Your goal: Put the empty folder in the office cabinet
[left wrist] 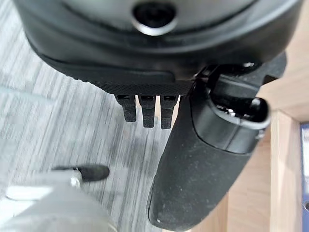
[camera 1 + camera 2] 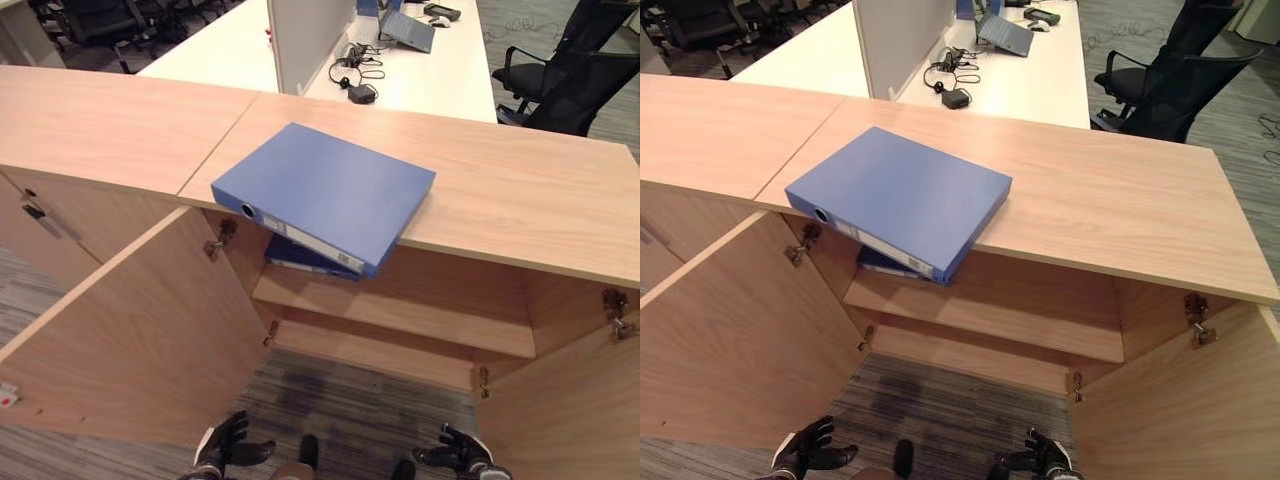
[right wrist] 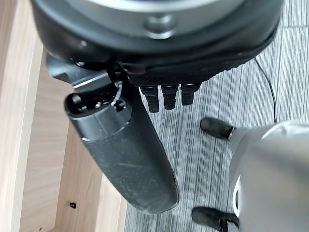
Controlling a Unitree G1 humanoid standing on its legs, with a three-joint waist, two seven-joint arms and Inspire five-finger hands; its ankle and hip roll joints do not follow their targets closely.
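A blue ring-binder folder (image 2: 325, 190) lies flat on the wooden cabinet top (image 2: 520, 190), its spine corner jutting out over the front edge above the open compartment. Under it, a second blue folder (image 2: 298, 257) lies on the upper shelf (image 2: 400, 310) inside. Both hands hang well above the floor in front of the cabinet, far below the folder. My left hand (image 2: 228, 447) and my right hand (image 2: 455, 452) are open and hold nothing. The wrist views show the left hand (image 1: 193, 169) and the right hand (image 3: 125, 154) with straight fingers over grey carpet.
The cabinet's left door (image 2: 130, 330) and right door (image 2: 570, 410) stand swung open towards me. Behind the cabinet is a white desk with a laptop (image 2: 408, 30), a headset with cables (image 2: 355, 80) and a partition (image 2: 300, 40). Black office chairs (image 2: 570, 80) stand at the back right.
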